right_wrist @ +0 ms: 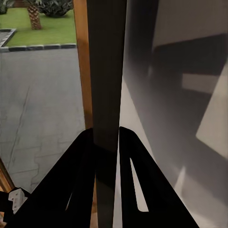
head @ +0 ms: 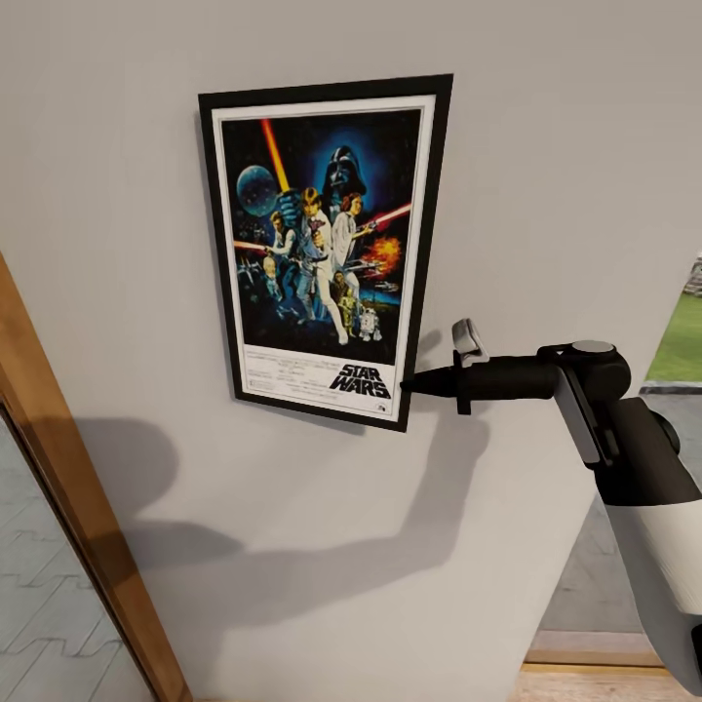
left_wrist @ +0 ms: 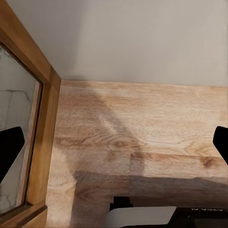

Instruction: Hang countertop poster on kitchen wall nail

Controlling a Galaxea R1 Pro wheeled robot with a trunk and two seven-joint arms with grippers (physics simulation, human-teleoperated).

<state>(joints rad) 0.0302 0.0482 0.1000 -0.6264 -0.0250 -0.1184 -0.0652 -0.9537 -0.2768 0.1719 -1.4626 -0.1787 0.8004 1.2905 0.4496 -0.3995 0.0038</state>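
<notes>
The poster (head: 322,244) stands upright and slightly tilted against the light grey wall (head: 565,146), with its black frame, white border and "STAR WARS" title showing. My right gripper (head: 408,383) reaches in from the right and is shut on the frame's lower right edge. The right wrist view has the poster's dark edge (right_wrist: 105,71) running between my two black fingers (right_wrist: 80,161). My left gripper (left_wrist: 114,147) hangs open above the wooden floor (left_wrist: 142,133), holding nothing. No nail is visible; the kitchen countertop is out of view.
A wooden door frame (head: 58,468) with glass runs along the left of the wall. The wall ends on the right at an opening onto paving and grass (head: 682,341). My arm's shadow falls on the wall under the poster.
</notes>
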